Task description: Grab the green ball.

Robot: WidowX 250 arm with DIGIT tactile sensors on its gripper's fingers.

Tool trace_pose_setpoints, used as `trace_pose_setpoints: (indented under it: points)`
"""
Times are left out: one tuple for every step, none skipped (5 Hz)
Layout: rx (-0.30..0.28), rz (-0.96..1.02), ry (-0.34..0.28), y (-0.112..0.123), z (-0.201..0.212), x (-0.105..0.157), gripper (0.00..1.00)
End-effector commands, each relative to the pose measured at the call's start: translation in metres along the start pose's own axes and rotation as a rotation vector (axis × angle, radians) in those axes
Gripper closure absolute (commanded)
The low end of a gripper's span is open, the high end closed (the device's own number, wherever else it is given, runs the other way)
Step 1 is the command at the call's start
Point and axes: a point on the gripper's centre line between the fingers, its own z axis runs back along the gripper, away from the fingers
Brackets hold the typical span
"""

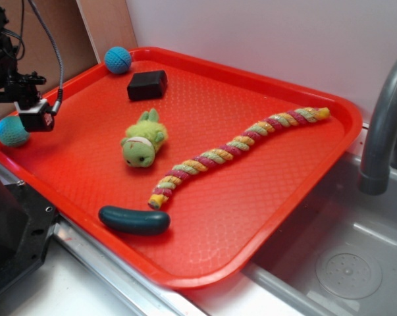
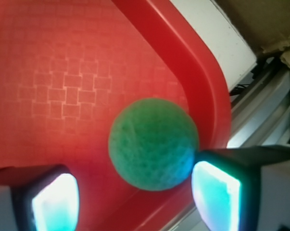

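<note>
Green ball (image 2: pixel 153 144): a pale green knitted ball lying on the red tray (image 2: pixel 63 72), close against the raised rim at the tray's corner. In the exterior view it shows at the far left edge of the tray (image 1: pixel 12 130), just below the arm.

Gripper (image 2: pixel 135 199): the fingers stand apart. One lit fingertip (image 2: pixel 56 202) sits clear of the ball on one side; the other (image 2: pixel 216 195) appears to touch or nearly touch the ball's lower edge. Nothing is held.

Alignment: in the wrist view the ball lies above the line between the two fingertips, not squarely between them. The claw is near the ball but not yet around it.

Step in hand: judged as the final approach before the close.

Doing it well: bring the claw forward until the ball's widest part lies between the fingertips, lower it until they reach the ball's middle height, then close. Closing on the near edge would likely squeeze the ball out towards the rim.

Hazard: the rim (image 2: pixel 202 91) leaves little room for the finger on that side, which could catch on the slope.

Handling: the knitted surface probably grips well and yields a little.

Other things: a deeper blue ball (image 1: pixel 118 59), a black block (image 1: pixel 147 85), a plush toy (image 1: pixel 144 139), a braided rope (image 1: pixel 241 155) and a dark green pickle-shaped toy (image 1: pixel 133 220) all lie well apart from the claw.
</note>
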Motion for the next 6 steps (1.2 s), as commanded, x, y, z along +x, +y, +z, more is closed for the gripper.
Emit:
trace_pose_setpoints:
  points:
    - [0.027, 0.032, 0.081, 0.009, -0.012, 0.004, 0.00]
    - [0.051, 0.078, 0.090, 0.012, -0.012, 0.003, 1.00]
    - [0.067, 0.057, 0.083, 0.012, -0.012, 0.003, 1.00]
    - [0.090, 0.045, 0.077, 0.011, -0.012, 0.003, 1.00]
    - [0.120, -0.011, 0.029, 0.003, -0.001, 0.003, 1.00]
    - [0.037, -0.170, -0.130, -0.028, 0.053, 0.009, 1.00]
